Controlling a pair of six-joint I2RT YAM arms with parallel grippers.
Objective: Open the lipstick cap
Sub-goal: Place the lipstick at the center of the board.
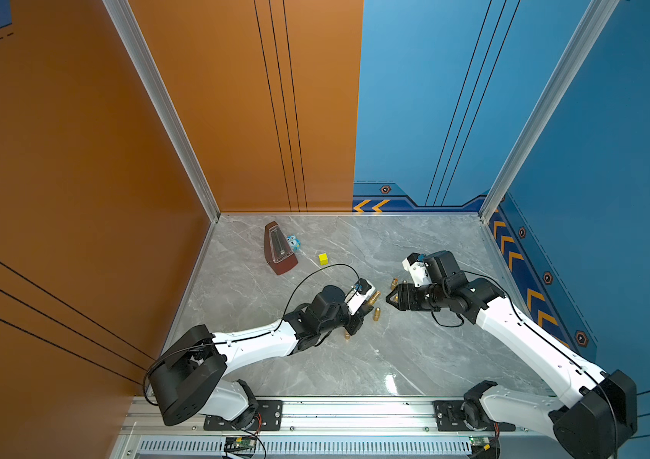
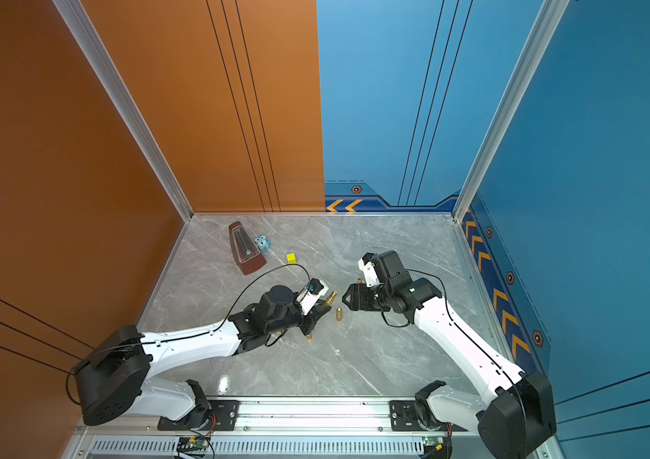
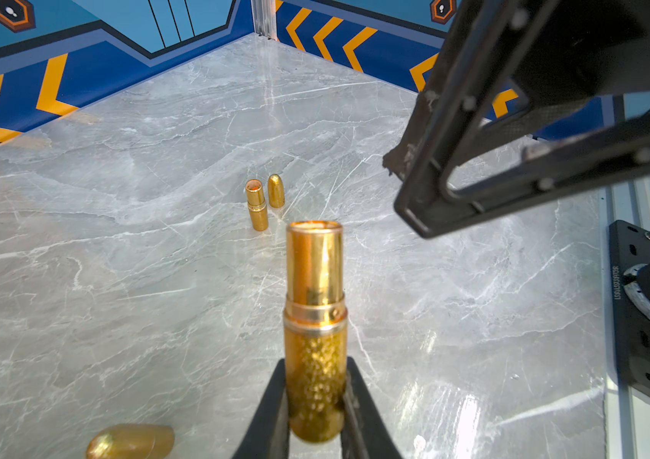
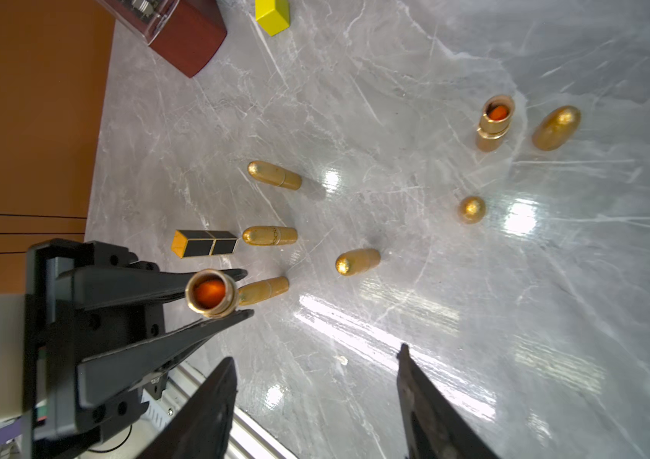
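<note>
My left gripper (image 3: pixel 315 367) is shut on the textured base of a gold lipstick (image 3: pixel 314 278), which has no cap on it. Its open tube points at the right gripper, and the orange stick shows inside it in the right wrist view (image 4: pixel 211 293). In both top views the lipstick (image 1: pixel 374 297) (image 2: pixel 331 296) is held well above the table. My right gripper (image 4: pixel 317 353) (image 1: pixel 391 299) faces it a short gap away, open, with nothing between its fingers. A loose gold cap (image 3: pixel 130 441) (image 1: pixel 376 314) lies on the table beside the left gripper.
Another open gold lipstick (image 3: pixel 256 208) and its cap (image 3: pixel 275 190) stand near the right arm. Several capped gold lipsticks (image 4: pixel 274 175) and a black square one (image 4: pixel 204 243) lie around. A brown metronome (image 1: pixel 279 250), a blue toy (image 1: pixel 293 241) and a yellow cube (image 1: pixel 323 259) sit at the back left.
</note>
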